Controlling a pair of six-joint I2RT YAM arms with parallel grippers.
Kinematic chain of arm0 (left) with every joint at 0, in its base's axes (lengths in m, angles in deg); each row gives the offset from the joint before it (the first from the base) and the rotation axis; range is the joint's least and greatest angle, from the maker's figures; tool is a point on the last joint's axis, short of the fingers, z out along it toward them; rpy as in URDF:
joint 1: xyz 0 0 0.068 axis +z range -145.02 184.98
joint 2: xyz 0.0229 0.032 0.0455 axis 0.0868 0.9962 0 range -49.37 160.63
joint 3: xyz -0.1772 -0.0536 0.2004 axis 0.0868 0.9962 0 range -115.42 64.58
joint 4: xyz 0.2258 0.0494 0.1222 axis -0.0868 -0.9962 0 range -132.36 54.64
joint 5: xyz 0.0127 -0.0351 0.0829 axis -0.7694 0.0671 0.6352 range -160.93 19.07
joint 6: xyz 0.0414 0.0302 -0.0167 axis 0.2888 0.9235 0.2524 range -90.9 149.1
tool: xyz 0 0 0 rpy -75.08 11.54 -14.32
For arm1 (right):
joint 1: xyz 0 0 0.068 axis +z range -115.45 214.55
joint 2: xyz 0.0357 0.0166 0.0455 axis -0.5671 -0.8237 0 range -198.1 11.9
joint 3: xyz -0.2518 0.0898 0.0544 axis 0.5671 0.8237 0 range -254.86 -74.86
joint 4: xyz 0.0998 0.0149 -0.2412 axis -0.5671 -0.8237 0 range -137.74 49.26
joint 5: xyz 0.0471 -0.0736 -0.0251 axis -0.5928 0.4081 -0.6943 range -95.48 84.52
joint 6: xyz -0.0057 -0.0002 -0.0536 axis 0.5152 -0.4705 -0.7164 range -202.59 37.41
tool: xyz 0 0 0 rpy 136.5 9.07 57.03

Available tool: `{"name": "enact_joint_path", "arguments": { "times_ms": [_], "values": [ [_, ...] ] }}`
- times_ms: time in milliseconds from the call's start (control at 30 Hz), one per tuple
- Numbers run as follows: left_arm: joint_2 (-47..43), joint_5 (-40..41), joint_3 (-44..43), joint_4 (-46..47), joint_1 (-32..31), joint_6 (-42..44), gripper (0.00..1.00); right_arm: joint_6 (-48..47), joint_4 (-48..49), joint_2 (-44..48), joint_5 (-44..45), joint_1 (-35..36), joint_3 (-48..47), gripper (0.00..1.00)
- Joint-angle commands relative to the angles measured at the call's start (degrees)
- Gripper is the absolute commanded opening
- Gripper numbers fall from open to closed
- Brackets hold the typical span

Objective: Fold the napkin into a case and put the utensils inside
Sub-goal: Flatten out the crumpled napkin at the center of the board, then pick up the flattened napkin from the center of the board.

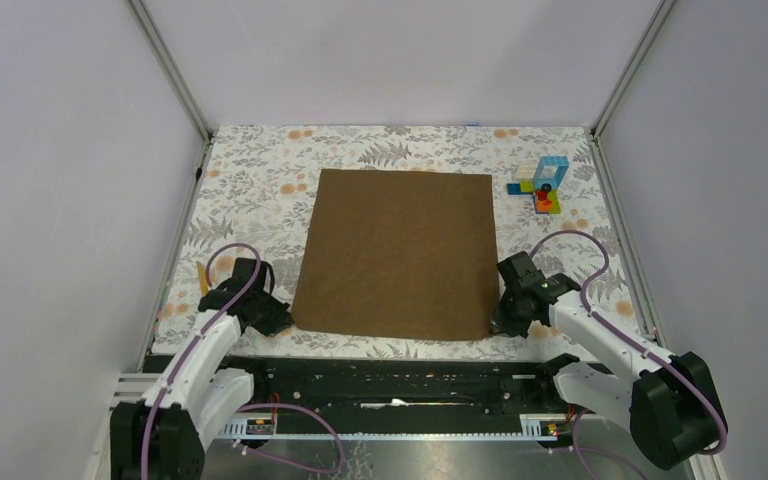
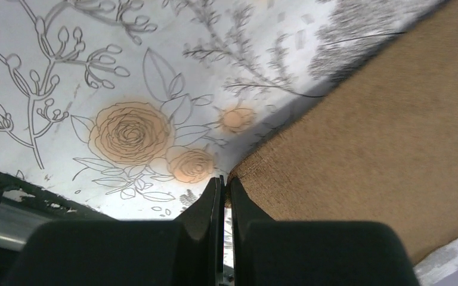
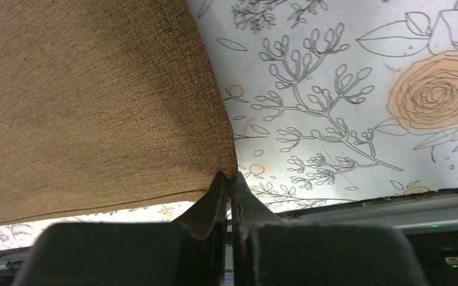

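Note:
The brown napkin (image 1: 397, 252) lies flat and unfolded on the floral table cover. My left gripper (image 1: 278, 320) is at its near left corner, and the left wrist view shows the jaws (image 2: 225, 180) shut on that corner of the napkin (image 2: 364, 137). My right gripper (image 1: 501, 322) is at the near right corner, jaws (image 3: 229, 176) shut on that corner of the napkin (image 3: 95, 101). A thin yellow-orange piece (image 1: 201, 277), likely a utensil, shows by the left arm, mostly hidden behind it.
A small stack of colourful toy blocks (image 1: 542, 183) stands at the back right, just off the napkin's far right corner. White walls close in the table on three sides. The black base rail (image 1: 400, 380) runs along the near edge.

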Motion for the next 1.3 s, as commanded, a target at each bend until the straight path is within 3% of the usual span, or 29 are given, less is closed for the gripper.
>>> {"name": "enact_joint_path", "arguments": {
  "times_ms": [0, 433, 667, 833, 1033, 1267],
  "values": [
    [6.50, -4.54, 1.43, 1.59, 0.04, 0.80, 0.00, 2.05, -3.62, -0.88, 3.16, 0.25, 0.36, 0.00],
    [4.74, -3.71, 0.34, 0.33, -0.26, 1.01, 0.00, 0.86, -2.58, -0.16, 3.92, 0.25, 1.04, 0.00],
    [-1.40, -1.90, -7.98, -2.31, -0.22, 4.89, 0.00, -3.18, -4.46, 7.49, 6.10, 0.21, -3.89, 0.00],
    [-5.04, -1.53, -19.61, -2.81, -0.23, 9.62, 0.00, -10.44, -1.76, 15.19, 0.96, 0.26, -11.12, 0.00],
    [-7.48, -3.99, -40.46, -1.63, -0.20, 17.82, 0.00, -19.83, -0.36, 24.46, -4.74, 0.24, -26.00, 0.00],
    [-3.06, -11.10, -65.39, 2.19, -0.22, 20.25, 0.00, -20.55, 7.06, 25.82, -11.78, 0.23, -46.29, 0.00]
  ]
}}
